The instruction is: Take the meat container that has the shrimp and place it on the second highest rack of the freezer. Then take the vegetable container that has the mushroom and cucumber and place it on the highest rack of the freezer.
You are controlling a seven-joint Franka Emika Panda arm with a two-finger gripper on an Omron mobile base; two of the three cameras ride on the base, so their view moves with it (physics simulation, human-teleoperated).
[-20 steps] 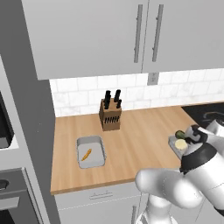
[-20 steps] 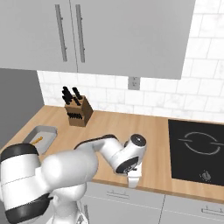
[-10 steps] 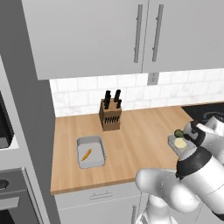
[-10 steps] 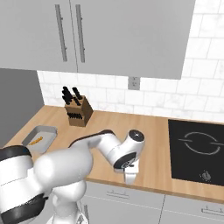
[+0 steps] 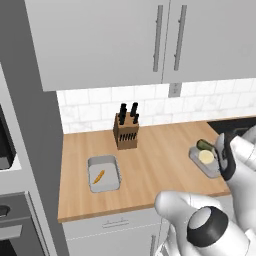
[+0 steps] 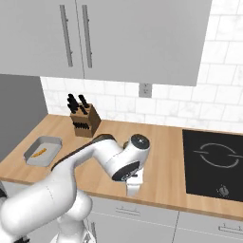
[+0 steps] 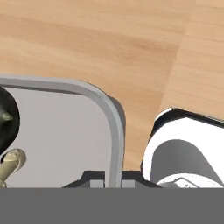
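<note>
Two rigid, light containers wait on the desk point(image 5: 160, 150); my pincer point(image 7: 114, 178) straddles the vegetable container point(image 7: 114, 118) rim, seemingly pinching it, a thin slippery hold.

Two grey containers point(image 5: 104, 174) point(image 5: 206, 161), one knife block point(image 5: 126, 131), one shrimp point(image 5: 98, 176), one cooktop point(image 6: 214, 163)

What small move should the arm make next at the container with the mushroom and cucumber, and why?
Probably keep the claw shut on the rim of the vegetable container and lift it. In the hand view the rim runs down between the dark finger tips, with the mushroom and cucumber just inside, so the claw seems to have a grip.
</note>
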